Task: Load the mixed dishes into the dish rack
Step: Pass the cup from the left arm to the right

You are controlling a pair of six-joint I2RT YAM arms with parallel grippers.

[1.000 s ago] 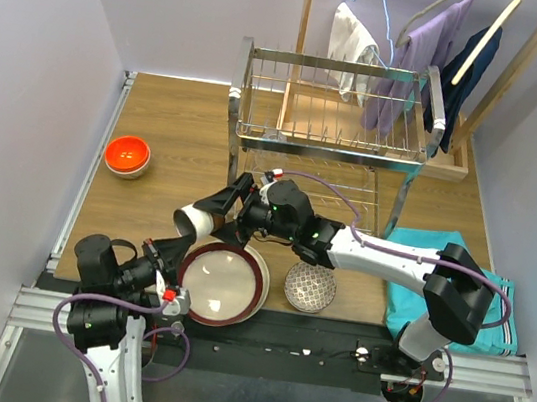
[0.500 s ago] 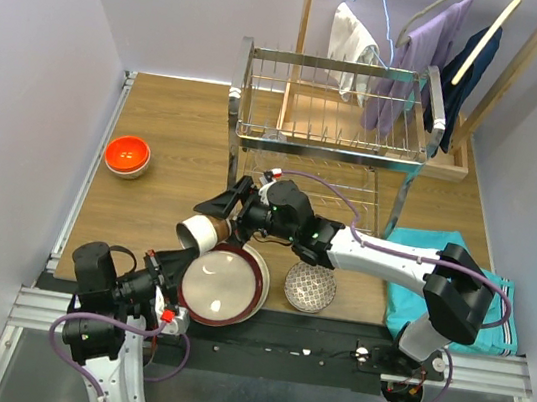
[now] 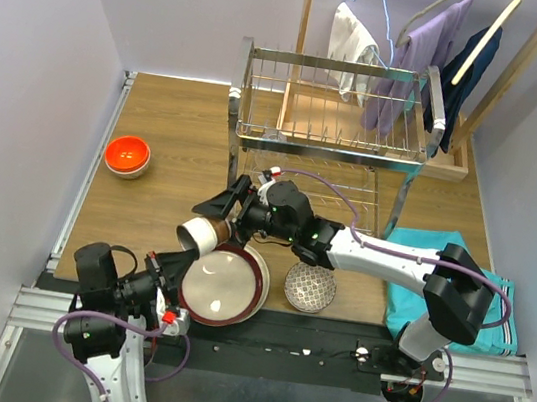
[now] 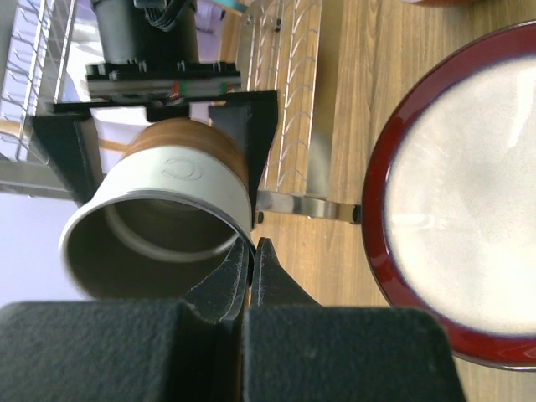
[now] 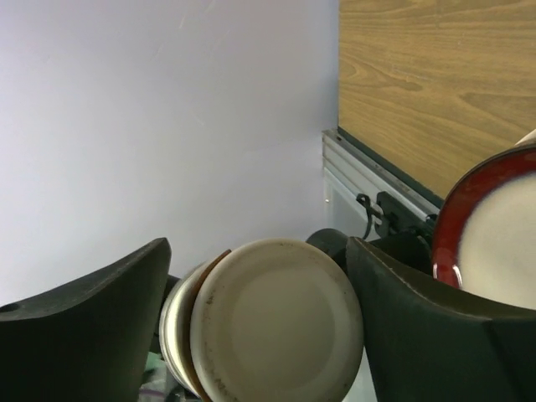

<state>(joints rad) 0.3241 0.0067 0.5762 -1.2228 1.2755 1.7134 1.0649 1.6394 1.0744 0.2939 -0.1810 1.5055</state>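
The rack (image 3: 333, 120) stands far back on the surface (image 3: 172, 136). The red-rimmed plate (image 3: 223, 283) lies near the front edge. The right arm (image 3: 382, 253) stretches low to the left, its jaws open around the beige cup (image 3: 203, 234) sideways beside the plate's rim, probably for carrying to the rack. The left arm (image 3: 114, 289) is folded nearby, its jaws closed on the cup's rim.
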